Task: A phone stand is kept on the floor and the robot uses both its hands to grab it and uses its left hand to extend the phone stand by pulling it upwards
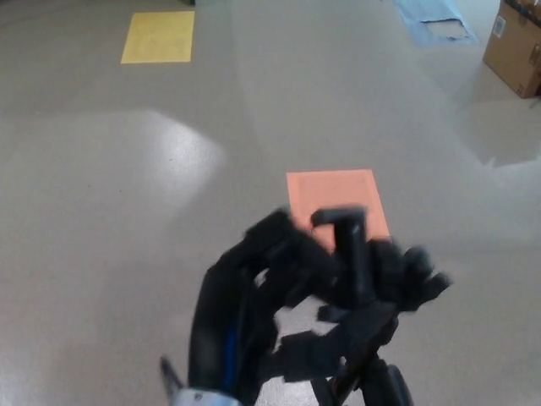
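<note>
Black, stiff, light-looking stand (349,245); left hand (254,292) and right hand (401,279) blurred, fingers apparently wrapped round it; best pulled near top.

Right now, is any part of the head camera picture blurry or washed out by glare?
In the head view, the two black robot hands, left and right, and the dark upright phone stand are smeared by motion blur; the grey polished floor carries a bright glare patch at upper left, while the orange floor rectangle, yellow floor rectangle and brown cardboard box read more clearly.
</note>
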`<state>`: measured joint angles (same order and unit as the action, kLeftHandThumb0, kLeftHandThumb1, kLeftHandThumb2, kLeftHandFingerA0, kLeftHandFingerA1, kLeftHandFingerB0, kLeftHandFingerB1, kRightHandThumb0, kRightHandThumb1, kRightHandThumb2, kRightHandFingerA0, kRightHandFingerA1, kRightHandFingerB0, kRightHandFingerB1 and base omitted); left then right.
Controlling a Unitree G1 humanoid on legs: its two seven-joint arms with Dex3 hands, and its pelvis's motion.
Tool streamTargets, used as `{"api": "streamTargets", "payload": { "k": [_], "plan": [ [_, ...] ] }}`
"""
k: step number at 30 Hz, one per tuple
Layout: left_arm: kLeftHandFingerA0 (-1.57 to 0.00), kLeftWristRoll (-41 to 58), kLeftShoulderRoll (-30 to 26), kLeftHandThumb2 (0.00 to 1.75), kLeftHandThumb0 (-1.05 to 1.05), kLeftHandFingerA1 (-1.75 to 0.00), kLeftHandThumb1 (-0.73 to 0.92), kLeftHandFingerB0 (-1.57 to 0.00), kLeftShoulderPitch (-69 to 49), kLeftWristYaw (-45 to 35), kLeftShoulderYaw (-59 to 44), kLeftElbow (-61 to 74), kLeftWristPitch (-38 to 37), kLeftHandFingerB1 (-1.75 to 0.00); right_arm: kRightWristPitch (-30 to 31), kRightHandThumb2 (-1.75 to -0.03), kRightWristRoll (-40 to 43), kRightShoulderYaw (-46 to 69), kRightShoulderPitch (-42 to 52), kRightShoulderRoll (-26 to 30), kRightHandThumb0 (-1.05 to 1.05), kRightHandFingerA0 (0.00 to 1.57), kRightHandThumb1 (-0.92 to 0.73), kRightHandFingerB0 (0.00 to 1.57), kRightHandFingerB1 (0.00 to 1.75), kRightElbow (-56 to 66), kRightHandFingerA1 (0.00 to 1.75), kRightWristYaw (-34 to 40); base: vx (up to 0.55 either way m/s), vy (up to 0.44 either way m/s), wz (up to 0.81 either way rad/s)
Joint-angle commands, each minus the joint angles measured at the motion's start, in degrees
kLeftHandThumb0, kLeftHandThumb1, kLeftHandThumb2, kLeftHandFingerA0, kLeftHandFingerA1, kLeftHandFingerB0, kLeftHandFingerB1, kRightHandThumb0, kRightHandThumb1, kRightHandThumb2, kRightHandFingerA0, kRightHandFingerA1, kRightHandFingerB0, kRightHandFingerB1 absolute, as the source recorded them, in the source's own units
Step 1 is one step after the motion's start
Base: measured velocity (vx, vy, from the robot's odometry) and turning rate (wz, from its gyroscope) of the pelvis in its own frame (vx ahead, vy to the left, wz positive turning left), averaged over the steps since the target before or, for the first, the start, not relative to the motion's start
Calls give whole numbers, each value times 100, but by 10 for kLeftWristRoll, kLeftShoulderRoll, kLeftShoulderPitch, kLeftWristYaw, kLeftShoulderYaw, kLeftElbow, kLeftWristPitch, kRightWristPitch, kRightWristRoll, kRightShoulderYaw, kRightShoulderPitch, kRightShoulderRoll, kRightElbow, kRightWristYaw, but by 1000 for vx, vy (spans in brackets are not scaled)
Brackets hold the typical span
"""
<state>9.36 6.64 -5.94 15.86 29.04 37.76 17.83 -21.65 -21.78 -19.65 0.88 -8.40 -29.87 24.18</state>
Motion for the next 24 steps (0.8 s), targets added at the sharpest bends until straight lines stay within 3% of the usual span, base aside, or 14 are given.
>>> {"api": "streamTargets", "payload": {
  "k": [1,5,6,8,9,13,14,17,24],
  "plan": [
    [-77,-12,179,58,-16,-175,60,-61,175,62,135,149,142,-175,-7,-67,-8,-13,14,2,-39,51,-92,37,120,-20,159,-7,0,0,0],
    [-77,-2,200,59,-14,-175,59,-63,218,80,124,157,169,-175,-1,-63,-5,-8,16,-1,-40,56,-92,39,121,-28,165,-4,0,0,0],
    [-77,-3,208,61,-15,-175,59,-64,242,79,116,159,179,-175,-1,-63,-1,-3,9,-6,-36,57,-90,41,113,-42,163,3,0,0,0],
    [-77,-1,212,61,-15,-175,59,-64,258,83,110,162,190,-175,-2,-63,0,0,6,-9,-36,57,-90,41,113,-49,163,6,0,0,0],
    [-75,2,218,62,-13,-175,60,-62,281,78,99,163,194,-175,-17,-66,-6,-3,8,-6,-31,91,-88,58,175,-50,175,16,0,0,0],
    [-75,10,219,62,-13,-175,60,-62,302,86,90,167,206,-175,-27,-66,-9,-4,8,-6,-31,91,-88,58,175,-54,175,21,0,0,0],
    [-77,7,217,62,-14,-175,61,-64,327,80,71,168,211,-175,-28,-82,-16,-5,5,-5,-24,119,-85,104,175,-63,175,33,0,0,0],
    [-77,-7,203,62,-15,-175,61,-62,365,76,49,173,226,-175,-27,-81,-18,-4,2,-6,-24,119,-86,101,175,-71,175,40,0,0,0],
    [-75,31,238,67,-13,-175,60,-62,427,78,-12,167,234,-175,0,-78,-28,-7,10,-9,-23,116,-86,96,175,-55,175,46,0,0,0]
  ]
}}
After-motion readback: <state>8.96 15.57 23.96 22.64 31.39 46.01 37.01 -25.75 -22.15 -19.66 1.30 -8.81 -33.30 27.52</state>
